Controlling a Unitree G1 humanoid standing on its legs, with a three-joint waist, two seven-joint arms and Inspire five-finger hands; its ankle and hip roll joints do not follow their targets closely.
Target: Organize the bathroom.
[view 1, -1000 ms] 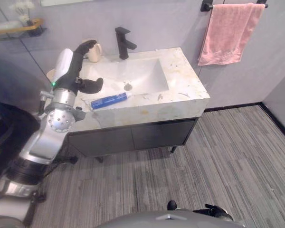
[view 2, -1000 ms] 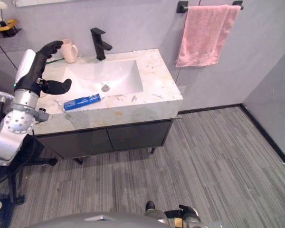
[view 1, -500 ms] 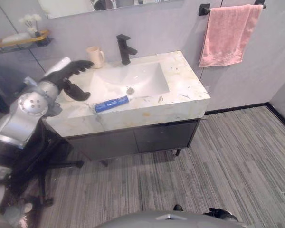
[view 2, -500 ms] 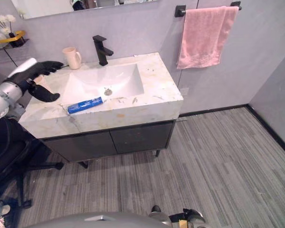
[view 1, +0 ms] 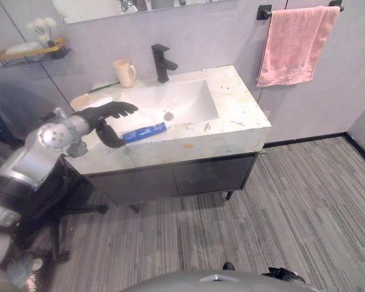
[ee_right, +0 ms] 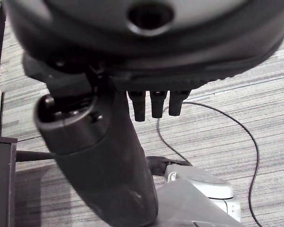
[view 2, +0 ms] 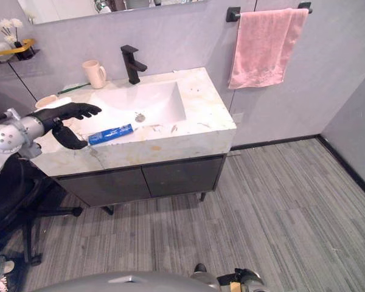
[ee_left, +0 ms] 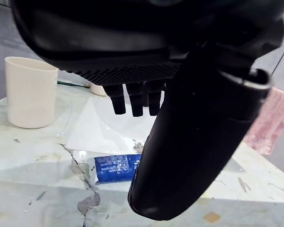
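Landmark: white basin (view 1: 170, 100) sunk in the marble vanity top (view 1: 243, 121).
Left hand (view 1: 106, 118): over the counter on the basin's left side, fingers straight and spread, thumb hanging down apart from them, nothing held.
Left hand clearance: thumb tip just beside the tube's near end; contact cannot be told.
Toothpaste tube (view 1: 144, 131): blue, lying flat on the counter rim in front of the basin, toward its left corner; it also shows past the thumb in the left wrist view (ee_left: 116, 168).
Cup (view 1: 125, 72): cream, with handle, upright behind the basin's left corner.
Faucet (view 1: 162, 62): black, behind the basin at centre.
Dish (view 2: 46, 101): small and round, left of the basin, beyond the hand.
Towel (view 1: 295, 42): pink, on a wall bar, well right of the basin.
Right hand (ee_right: 109, 161): above the striped floor, fingers straight, empty.
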